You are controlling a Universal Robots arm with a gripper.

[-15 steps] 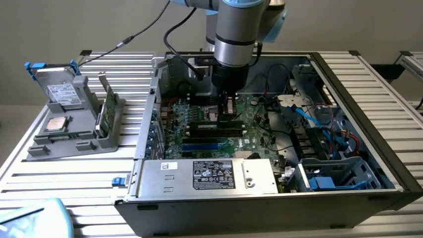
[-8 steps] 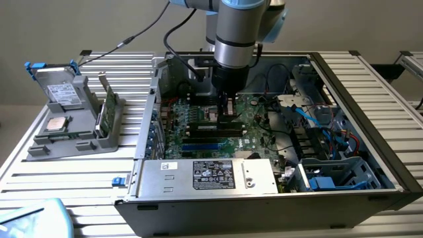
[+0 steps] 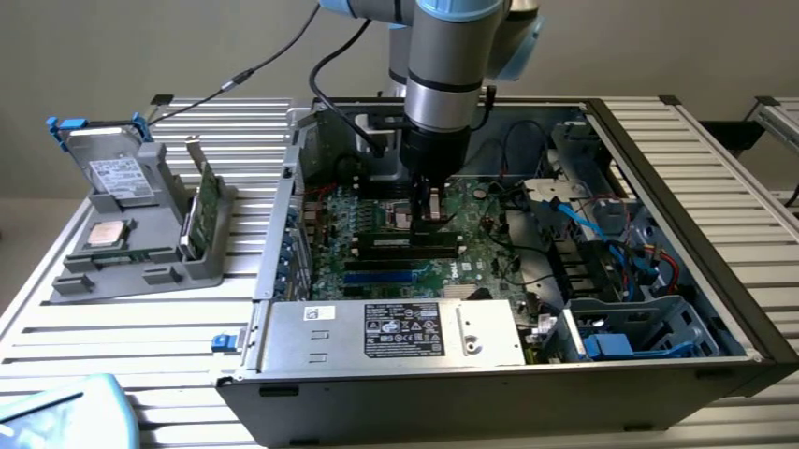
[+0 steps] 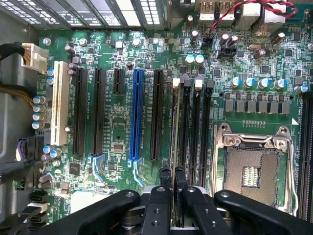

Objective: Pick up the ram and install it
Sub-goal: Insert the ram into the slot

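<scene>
My gripper (image 3: 426, 208) reaches down into the open computer case (image 3: 699, 281), over the motherboard (image 3: 374, 234). The wrist view shows the ram (image 4: 174, 132) edge-on as a thin dark stick running away from the black fingers (image 4: 165, 183). The gripper (image 4: 173, 178) is shut on it. The ram lies along one of the black memory slots (image 4: 195, 127), the one with a white latch, beside the empty processor socket (image 4: 252, 171). I cannot tell whether it sits in the slot or hangs just above it.
Expansion slots, one of them blue (image 4: 138, 112), lie beside the memory slots. Cables (image 3: 624, 234) and a power supply (image 3: 399, 332) crowd the case. At the exterior view's left a grey holder (image 3: 138, 253) carries a drive (image 3: 119, 173), a green card (image 3: 210, 201) and a processor chip (image 3: 107, 234).
</scene>
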